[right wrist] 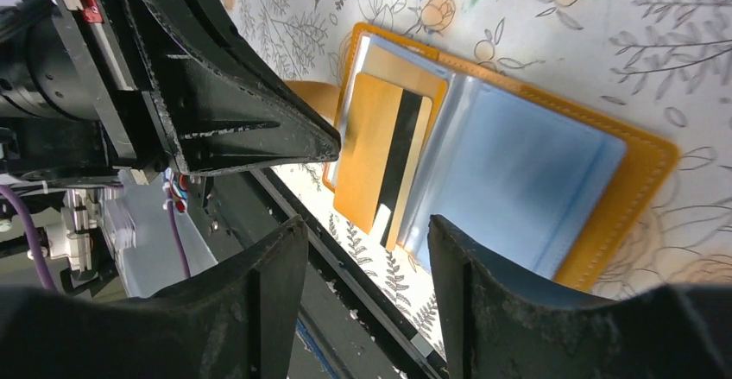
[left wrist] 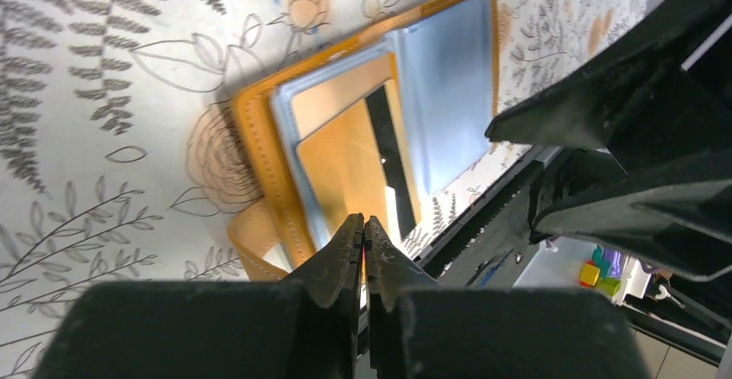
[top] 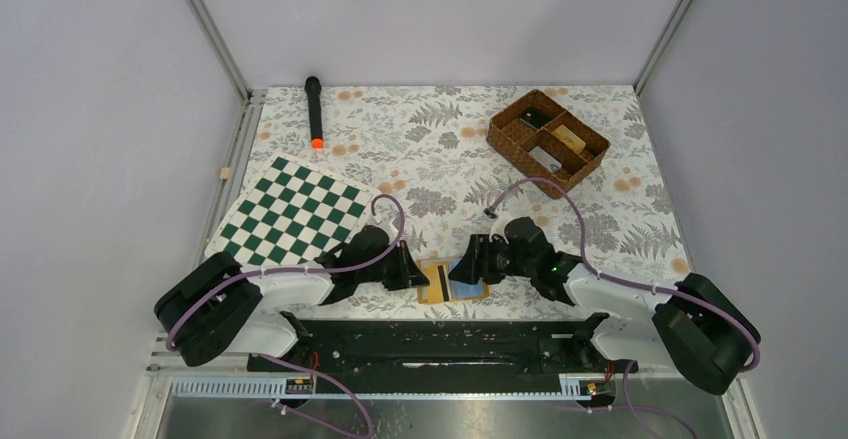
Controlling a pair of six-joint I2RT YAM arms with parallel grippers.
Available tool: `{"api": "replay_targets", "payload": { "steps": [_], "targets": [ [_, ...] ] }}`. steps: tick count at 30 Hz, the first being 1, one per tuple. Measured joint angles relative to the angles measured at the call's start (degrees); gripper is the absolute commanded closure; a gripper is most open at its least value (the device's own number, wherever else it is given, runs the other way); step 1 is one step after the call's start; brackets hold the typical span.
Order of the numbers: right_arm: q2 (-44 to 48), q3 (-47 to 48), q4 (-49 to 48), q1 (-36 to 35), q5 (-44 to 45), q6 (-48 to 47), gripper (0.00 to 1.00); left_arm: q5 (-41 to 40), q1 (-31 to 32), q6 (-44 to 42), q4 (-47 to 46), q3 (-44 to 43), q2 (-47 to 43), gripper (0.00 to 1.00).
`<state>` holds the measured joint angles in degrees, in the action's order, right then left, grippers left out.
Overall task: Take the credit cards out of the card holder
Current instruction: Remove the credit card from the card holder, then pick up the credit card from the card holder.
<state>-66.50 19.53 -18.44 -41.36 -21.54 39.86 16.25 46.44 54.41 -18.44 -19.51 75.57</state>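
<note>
Right gripper: fingers are spread wide and nothing is held. Left gripper: fingers are pressed together, with the tips set at the long edge of the beige card; a grip on it cannot be confirmed.

Beige card: found partway out of the left half of the card holder. Its long axis runs front to back, and its free end is pointed at the near edge of the table.

Blue pocket: empty, in the right half. Open room is left on the far side only.

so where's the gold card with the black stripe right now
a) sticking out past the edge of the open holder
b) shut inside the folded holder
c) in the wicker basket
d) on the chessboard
a: the gold card lies with one end over the open card holder and the other end poking past its edge.
</note>
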Motion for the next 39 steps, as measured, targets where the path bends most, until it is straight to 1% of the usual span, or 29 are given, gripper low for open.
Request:
{"api": "replay_targets", "payload": {
  "steps": [7, 14, 19, 21, 24, 28, 29, 32, 35, 39],
  "targets": [
    [-7.74, 2.62, -0.37, -5.33, 3.54, 2.51, 0.46, -1.55, 0.00, -0.07, 2.82, 0.00, 0.07, 0.97],
    [-12.57, 3.98, -2.01, -7.26, 5.68, 4.59, 0.51, -1.20, -0.04, 0.00, 1.14, 0.00, 2.03, 0.98],
    [-13.60, 4.00, -4.17, -7.39, 6.16, 5.90, 0.59, -0.70, -0.04, 0.02, -0.20, 0.00, 2.93, 0.98],
    [-13.86, 3.72, -4.61, -7.39, 6.75, 6.36, 0.64, -0.50, -0.07, 0.00, -0.59, 0.00, 3.15, 0.98],
    [-14.08, 3.10, -5.27, -7.37, 7.43, 6.86, 0.76, -0.31, -0.13, 0.02, -0.85, 0.00, 3.30, 0.98],
    [-14.19, 2.51, -5.60, -7.34, 7.58, 7.15, 0.98, -0.24, -0.22, 0.02, -0.96, 0.00, 3.34, 0.98],
    [-14.19, 2.36, -5.62, -7.32, 7.61, 7.32, 1.00, -0.22, -0.22, 0.02, -0.96, 0.00, 3.34, 0.98],
    [-14.10, 2.27, -5.95, -7.26, 7.58, 7.72, 1.00, -0.20, -0.35, 0.07, -0.90, 0.02, 3.32, 0.97],
    [-13.16, 1.95, -6.12, -7.23, 7.56, 7.80, 1.00, -0.17, -0.39, 0.33, -0.83, 0.02, 3.32, 0.95],
    [-9.09, 1.79, -4.00, -7.30, 7.76, 7.13, 1.00, -0.20, -0.42, 0.83, 0.28, -0.81, 3.32, 0.93]
  ]
}}
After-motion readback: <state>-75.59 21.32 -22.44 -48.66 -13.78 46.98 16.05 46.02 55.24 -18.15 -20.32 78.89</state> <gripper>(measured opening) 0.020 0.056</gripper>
